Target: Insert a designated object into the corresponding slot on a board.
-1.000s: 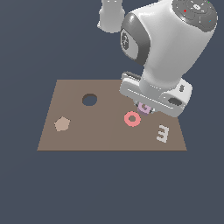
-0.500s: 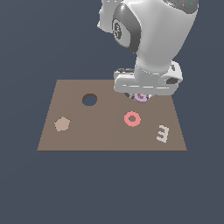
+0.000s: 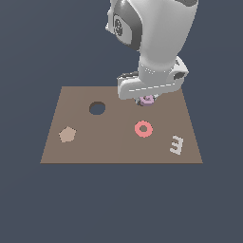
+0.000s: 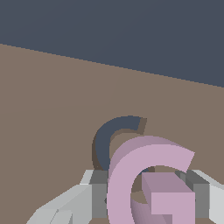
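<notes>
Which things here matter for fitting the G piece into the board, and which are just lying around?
In the job: G piece, G slot, board, gripper.
Lying about: red ring, white E, tan pentagon, round hole.

The board (image 3: pixel 118 142) is a flat, plain brown with no pattern, set against a dark slate-blue backdrop. The letter G piece (image 4: pixel 148 183) is pale lilac-purple — a shade darker on its inner faces. The G-shaped slot (image 4: pixel 114 138) just beyond it is dark grey-blue, like the round hole (image 3: pixel 97 108) at the upper left of the board. The ring (image 3: pixel 143 128) is red-pink, the letter E (image 3: pixel 176 144) white, the pentagon (image 3: pixel 67 135) a pale tan. The arm (image 3: pixel 152 38) is white with grey patches — its gripper (image 4: pixel 144 197) light grey.
</notes>
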Robot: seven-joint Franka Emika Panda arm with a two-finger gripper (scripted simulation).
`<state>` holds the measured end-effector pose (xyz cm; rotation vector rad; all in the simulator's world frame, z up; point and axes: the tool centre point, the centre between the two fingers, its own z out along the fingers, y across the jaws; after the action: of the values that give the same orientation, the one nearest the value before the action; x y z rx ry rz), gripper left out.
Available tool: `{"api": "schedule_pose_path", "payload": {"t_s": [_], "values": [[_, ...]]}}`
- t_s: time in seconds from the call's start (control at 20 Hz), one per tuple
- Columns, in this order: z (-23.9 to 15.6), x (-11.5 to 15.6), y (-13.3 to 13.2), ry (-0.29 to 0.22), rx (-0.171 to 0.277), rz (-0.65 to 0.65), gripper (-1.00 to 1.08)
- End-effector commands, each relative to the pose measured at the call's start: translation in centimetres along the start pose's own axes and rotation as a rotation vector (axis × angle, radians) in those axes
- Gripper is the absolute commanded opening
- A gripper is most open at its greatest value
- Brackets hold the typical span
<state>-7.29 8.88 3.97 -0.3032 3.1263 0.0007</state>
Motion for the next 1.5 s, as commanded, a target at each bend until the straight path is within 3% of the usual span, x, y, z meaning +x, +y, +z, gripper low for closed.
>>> {"api": "schedule_pose_path", "payload": {"t_s": [0.0, 0.45, 1.05, 1.1, 1.45], "values": [[0.0, 0.4, -0.3, 0.000, 0.000, -0.050, -1.00], [-0.1, 1.2, -1.1, 0.000, 0.000, -0.143, -1.00], [1.0, 1.2, -1.2, 0.000, 0.001, -0.151, -1.00], [1.0, 1.2, -1.2, 0.000, 0.001, -0.151, 1.00], [1.0, 1.2, -1.2, 0.000, 0.001, -0.151, 1.00]]}}
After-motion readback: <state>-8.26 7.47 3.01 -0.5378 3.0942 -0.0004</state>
